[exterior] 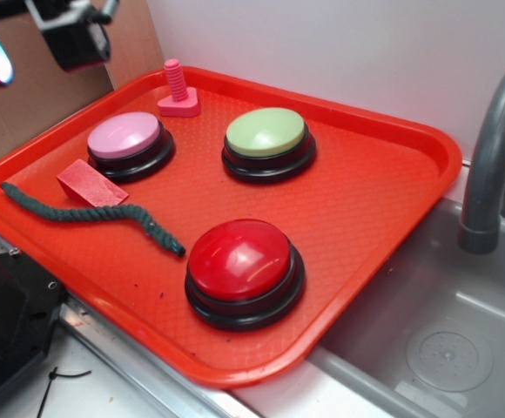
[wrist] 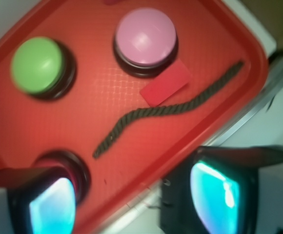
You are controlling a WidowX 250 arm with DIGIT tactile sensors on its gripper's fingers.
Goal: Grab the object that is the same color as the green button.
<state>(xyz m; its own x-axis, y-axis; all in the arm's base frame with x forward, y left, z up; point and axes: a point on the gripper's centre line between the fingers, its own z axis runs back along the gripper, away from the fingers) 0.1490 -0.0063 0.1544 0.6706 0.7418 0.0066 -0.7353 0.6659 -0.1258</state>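
Three buttons ring the tray [exterior: 392,174] as the wide-open, empty gripper [wrist: 131,204] hovers high; the green rope [wrist: 166,109], mid-picture in the wrist view, probably wants a mid-length, crosswise pinch.

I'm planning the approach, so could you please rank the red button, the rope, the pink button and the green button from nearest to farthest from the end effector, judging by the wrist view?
1. Red button: beside a finger of the end effector.
2. Green rope: mid-tray.
3. Pink button and green button: far side of the tray, too close to call.
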